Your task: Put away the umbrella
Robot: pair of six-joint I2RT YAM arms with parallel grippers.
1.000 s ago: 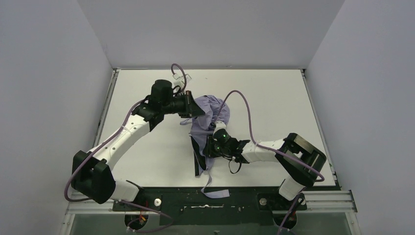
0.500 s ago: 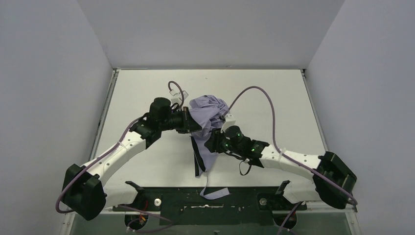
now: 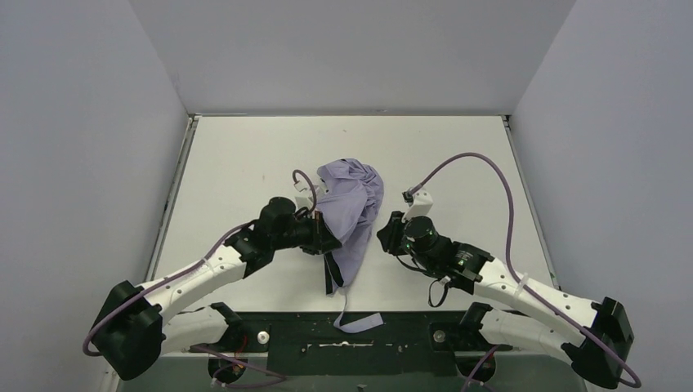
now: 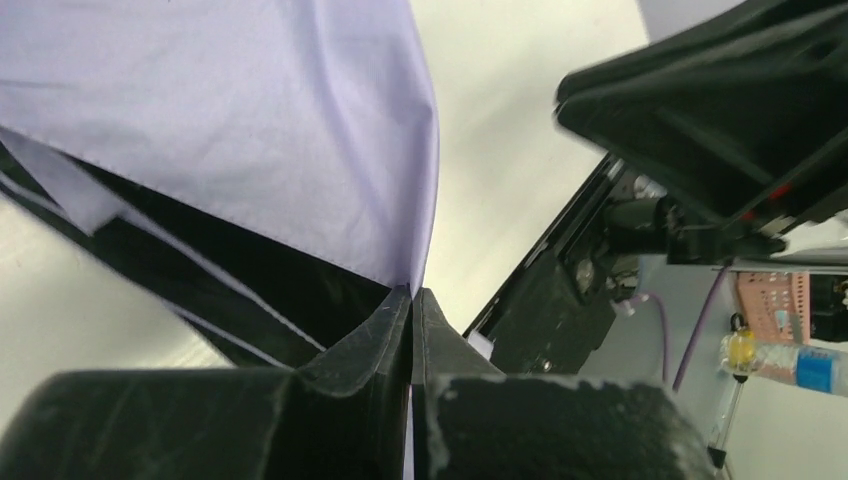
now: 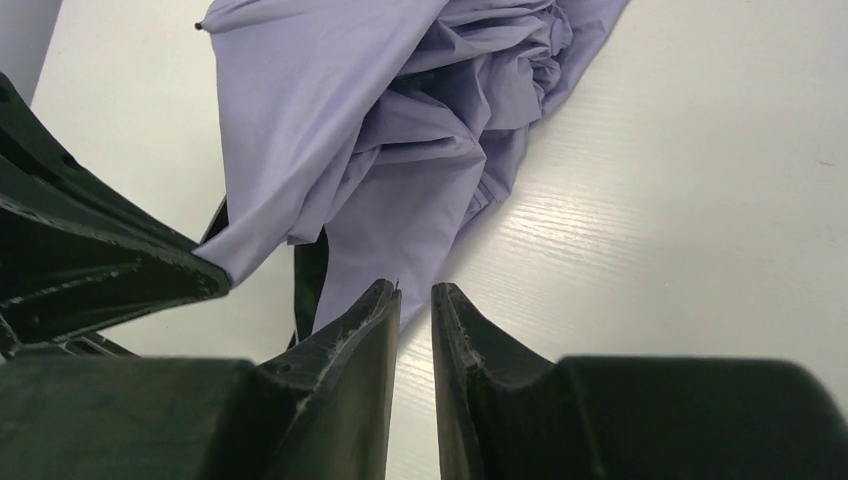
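Note:
The umbrella (image 3: pixel 353 200) lies crumpled in the middle of the table, pale lavender fabric (image 5: pixel 400 110) uppermost and black lining (image 3: pixel 329 273) showing at its near end. A lavender strap (image 3: pixel 357 321) trails from it over the table's front edge. My left gripper (image 3: pixel 327 242) is at the umbrella's near left side, shut on a fabric edge (image 4: pixel 412 292); a lavender sliver runs down between its jaws. My right gripper (image 3: pixel 384 233) sits just right of the umbrella. Its jaws (image 5: pixel 417 290) stand a narrow gap apart with only bare table showing between them.
White table (image 3: pixel 458 163) with grey walls on three sides. The black mounting plate (image 3: pixel 392 336) runs along the front edge. Purple cables (image 3: pixel 482 163) loop above both arms. Off the table, the left wrist view shows a bottle (image 4: pixel 790 362) and a pink crate (image 4: pixel 775 305).
The left arm drew back toward the near edge. The left gripper pulled the fabric edge nearer. The right gripper let go of the umbrella and moved off to its right.

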